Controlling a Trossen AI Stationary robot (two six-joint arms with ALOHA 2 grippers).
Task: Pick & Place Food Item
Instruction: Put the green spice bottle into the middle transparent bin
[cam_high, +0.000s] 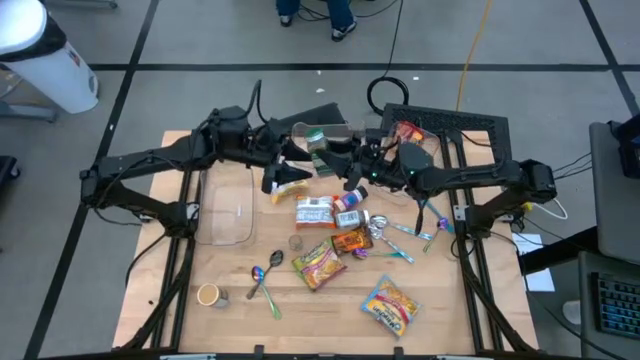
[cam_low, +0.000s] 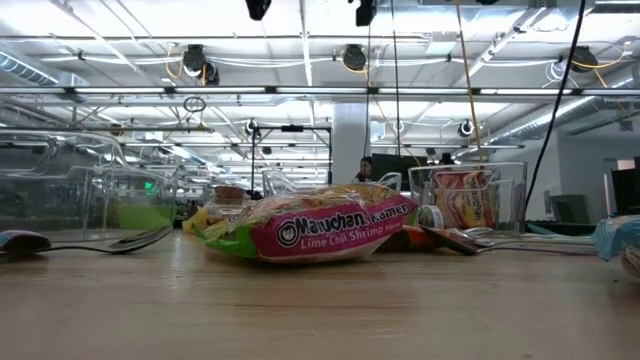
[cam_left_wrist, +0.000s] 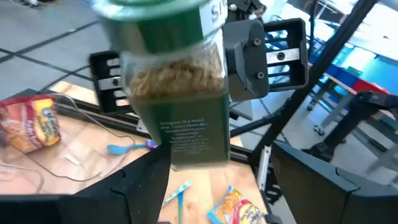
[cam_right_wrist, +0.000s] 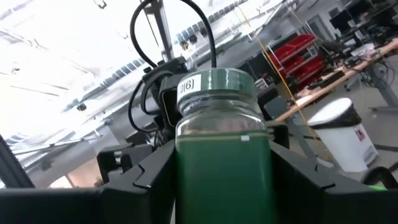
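A clear spice jar (cam_high: 318, 138) with a green lid, a green label and brownish contents hangs above the far middle of the table, between both arms. My left gripper (cam_left_wrist: 193, 168) comes at it from the table's left and my right gripper (cam_right_wrist: 221, 168) from the table's right. Only my right gripper has the jar between its fingers. In the left wrist view the right gripper's body shows just behind the jar (cam_left_wrist: 180, 81). In the right wrist view the left arm shows behind the jar (cam_right_wrist: 217, 124). The low view shows neither the grippers nor the jar. My left gripper is open, its two fingers just short of the jar's green-labelled lower body (cam_left_wrist: 171, 146). It comes roughly level from the table's left. The jar is clear of the table, its lid end away from the fingers. My right gripper has the jar's green-labelled body (cam_right_wrist: 186, 177) pinched between its two fingers, one on each side. It comes from the table's right, slanting upward. The lid (cam_right_wrist: 217, 84) and the clear shoulder stand out past the fingers, and the jar is clear of the table.
A clear bin (cam_high: 225, 210) stands at the left. Another clear bin (cam_high: 440, 150) at the far right holds a snack bag. Ramen packet (cam_low: 310, 230), jars, packets and spoons (cam_high: 265, 275) lie mid-table. A chips bag (cam_high: 390, 305) and a small cup (cam_high: 208, 295) lie nearer.
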